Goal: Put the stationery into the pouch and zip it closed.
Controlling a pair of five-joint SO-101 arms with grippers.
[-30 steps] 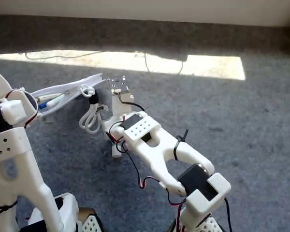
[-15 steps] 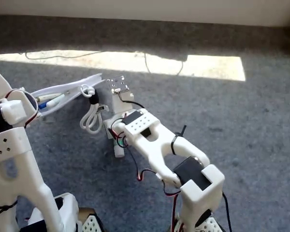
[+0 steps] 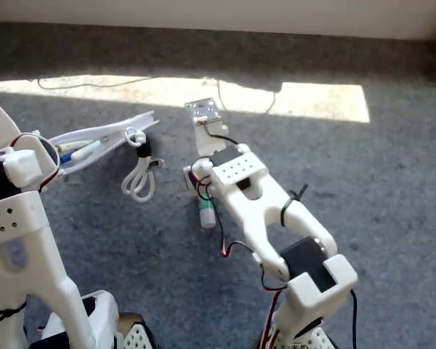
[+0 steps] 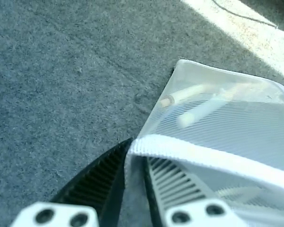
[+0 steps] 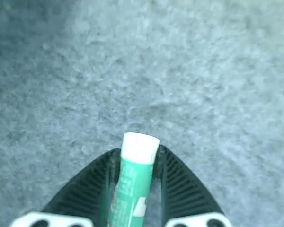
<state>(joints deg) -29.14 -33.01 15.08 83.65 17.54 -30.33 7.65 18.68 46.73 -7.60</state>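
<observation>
A clear mesh pouch (image 3: 102, 140) with white trim lies at the left of the grey carpet, with pens (image 4: 199, 106) inside it. My left gripper (image 4: 135, 163) is shut on the pouch's white edge (image 4: 199, 156). My right gripper (image 5: 137, 161) is shut on a green glue stick with a white cap (image 5: 134, 179). In the high view the glue stick (image 3: 206, 212) hangs under the right arm near the middle of the carpet, to the right of the pouch.
A white looped cord (image 3: 138, 178) with a black band lies on the carpet between the pouch and the right arm. A sunlit strip (image 3: 305, 100) and a thin cable (image 3: 221, 98) cross the far side. Bare grey carpet (image 3: 378, 182) spreads to the right.
The right arm has swung to the right, away from the looped cord, carrying the glue stick. The left arm and the pouch have stayed put.
</observation>
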